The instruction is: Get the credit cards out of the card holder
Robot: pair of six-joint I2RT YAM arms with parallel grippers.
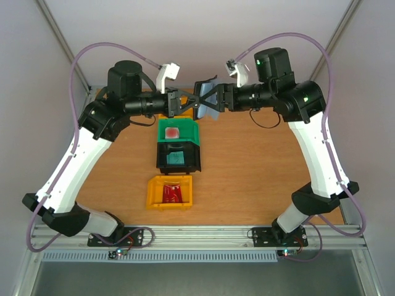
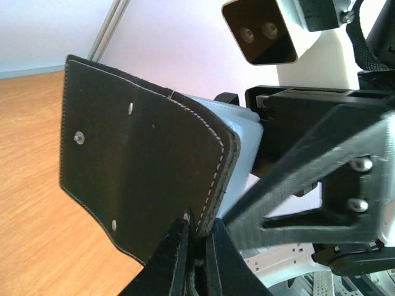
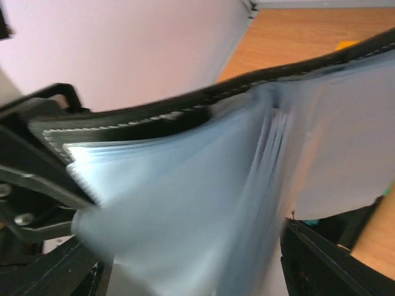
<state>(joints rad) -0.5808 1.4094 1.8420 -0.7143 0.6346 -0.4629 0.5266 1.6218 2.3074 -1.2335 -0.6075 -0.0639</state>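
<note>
The card holder (image 1: 206,100) is held in the air above the back of the table, between both grippers. My left gripper (image 1: 192,105) is shut on the edge of its black stitched cover (image 2: 136,160); the fingertips pinch it in the left wrist view (image 2: 197,233). My right gripper (image 1: 214,101) is open, its fingers spread around the holder's grey-blue pockets (image 3: 185,203), which fill and blur the right wrist view (image 3: 185,250). No card shows in the pockets. A red card (image 1: 172,132), a teal card (image 1: 177,156) and another red card (image 1: 172,195) lie in bins.
Four bins stand in a row mid-table: yellow, green (image 1: 185,123), black (image 1: 194,161), yellow (image 1: 152,192). The wooden table (image 1: 259,179) lies below. White walls and metal frame posts close in the back and sides.
</note>
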